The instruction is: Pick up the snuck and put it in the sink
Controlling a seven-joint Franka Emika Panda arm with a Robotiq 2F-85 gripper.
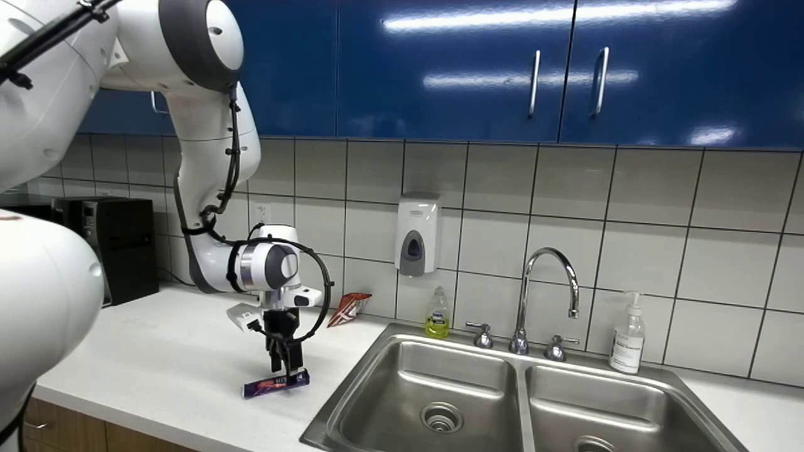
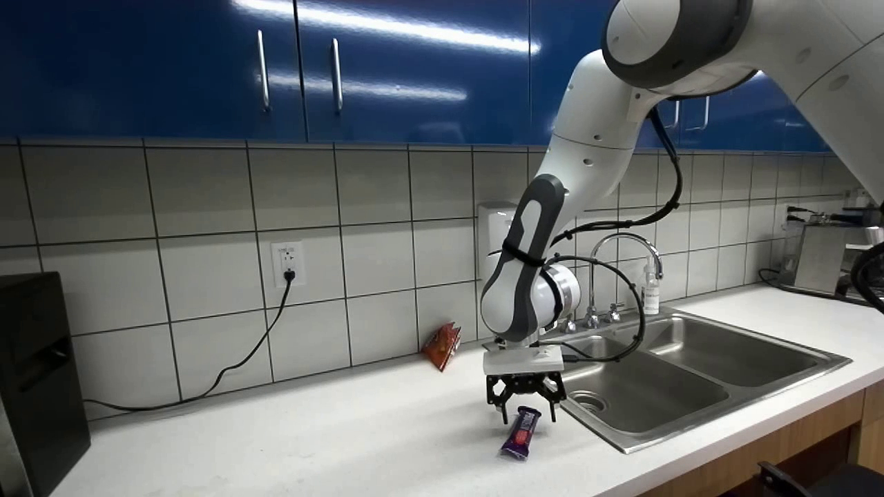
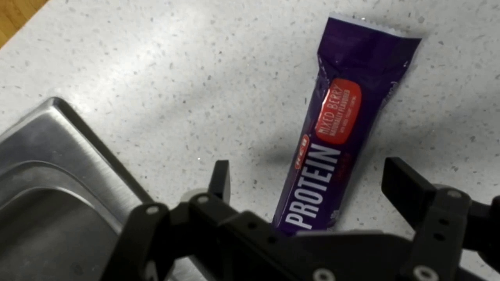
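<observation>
Snack bar (image 3: 338, 121), on the counter (image 3: 164, 97), between spread jaws of the pincer (image 3: 307, 179), touching neither

Clear counter (image 3: 218, 74) either side of bar (image 3: 339, 128)

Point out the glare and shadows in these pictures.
In both exterior views, white streaks glare off the blue cabinets and highlights glint inside the sink; in the wrist view, soft shadows lie on the counter on either side of the purple bar.
</observation>
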